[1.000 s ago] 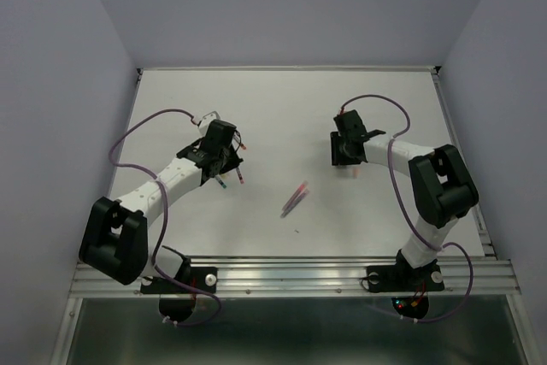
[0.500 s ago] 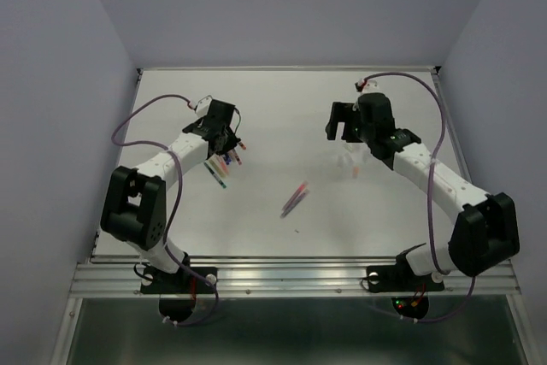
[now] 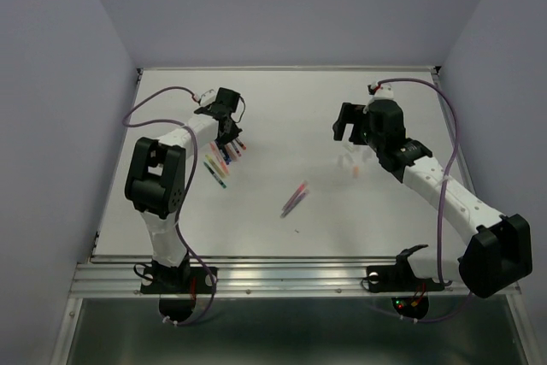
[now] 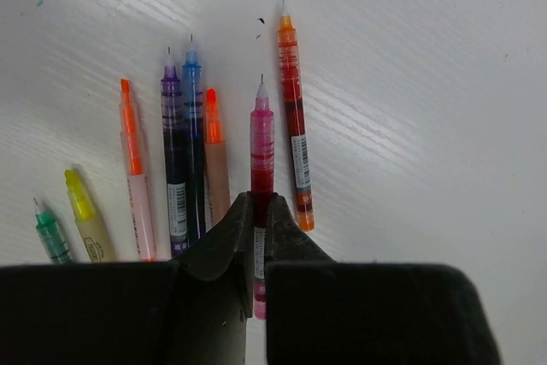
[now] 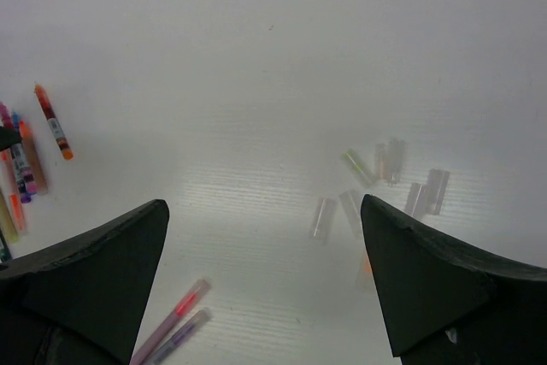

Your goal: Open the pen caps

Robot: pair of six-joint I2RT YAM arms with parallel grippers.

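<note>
Several uncapped pens (image 4: 184, 156) lie side by side on the white table, tips pointing away. My left gripper (image 4: 259, 198) is shut on the lower barrel of a pink pen (image 4: 261, 143) lying in that row. The pulled-off pen caps (image 5: 389, 161), small clear pieces with faint tints, are scattered under my right gripper (image 5: 263, 204), whose jaws stand wide open and hold nothing. Two capped pens (image 5: 171, 320), pink and purple, lie together at mid-table (image 3: 295, 200). From above, the left gripper (image 3: 229, 136) is at the pen row (image 3: 220, 164) and the right gripper (image 3: 349, 123) hangs just beyond the caps (image 3: 352, 165).
The pen row sits towards the table's left side, the cap pile towards the right. An orange pen (image 5: 54, 131) is the row's outermost one on the right. Purple cables loop over both arms. Grey walls close in the table (image 3: 282, 108).
My right gripper has opened wide and drawn back from the cap pile. My left arm has reached farther forward, bringing the pink pen down into the pen row.
</note>
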